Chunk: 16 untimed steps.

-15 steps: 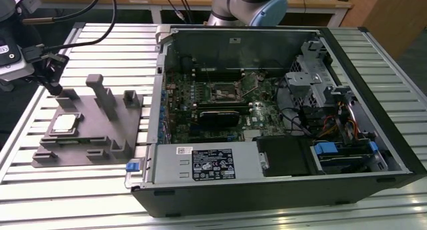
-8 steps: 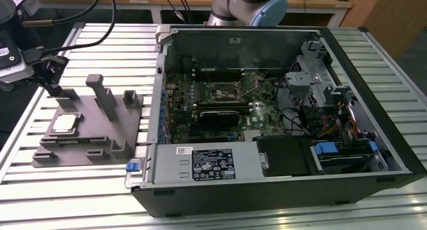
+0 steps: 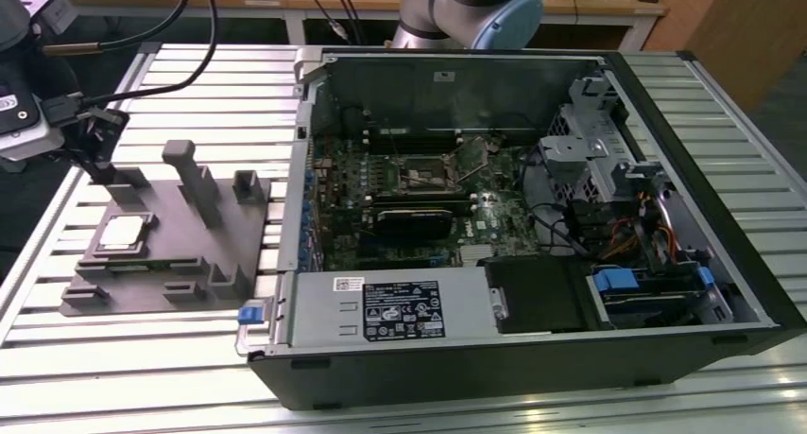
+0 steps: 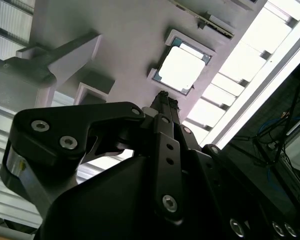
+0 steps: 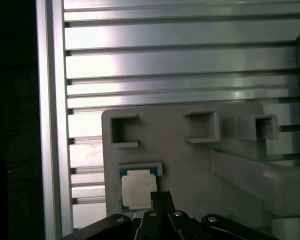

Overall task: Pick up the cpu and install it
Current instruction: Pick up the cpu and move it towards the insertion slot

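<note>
Slatted worktop [image 3: 151, 358], exterior view: grey fixture [image 3: 189, 254] beside the open computer case [image 3: 505, 377]; cpu [image 3: 123, 232] lies flat in its fixture pocket, tool [image 3: 98, 160] hovering close over it. Second wrist view: tool clenched on nothing, tips near the cpu's edge. First wrist view: other pockets [image 5: 202, 125] empty. Risk, as judged: an off-centre grasp could tilt the chip or jam it against the pocket rim
</note>
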Each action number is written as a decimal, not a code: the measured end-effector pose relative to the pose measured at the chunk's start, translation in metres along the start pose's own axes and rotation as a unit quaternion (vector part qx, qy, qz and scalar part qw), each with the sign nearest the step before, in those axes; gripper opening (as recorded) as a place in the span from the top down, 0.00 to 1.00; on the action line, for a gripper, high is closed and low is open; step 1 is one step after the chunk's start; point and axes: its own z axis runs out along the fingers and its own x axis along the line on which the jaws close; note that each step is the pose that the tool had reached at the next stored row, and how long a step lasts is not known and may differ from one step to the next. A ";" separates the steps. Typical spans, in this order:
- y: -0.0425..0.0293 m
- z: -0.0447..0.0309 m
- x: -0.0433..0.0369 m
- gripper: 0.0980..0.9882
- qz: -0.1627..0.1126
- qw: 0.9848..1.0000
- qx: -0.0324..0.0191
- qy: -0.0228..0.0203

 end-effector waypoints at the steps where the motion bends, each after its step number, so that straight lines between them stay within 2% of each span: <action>1: -0.0001 0.0005 0.0004 0.99 0.000 1.000 0.000 0.000; 16: -0.0008 0.0081 0.0054 0.99 0.000 1.000 0.000 0.000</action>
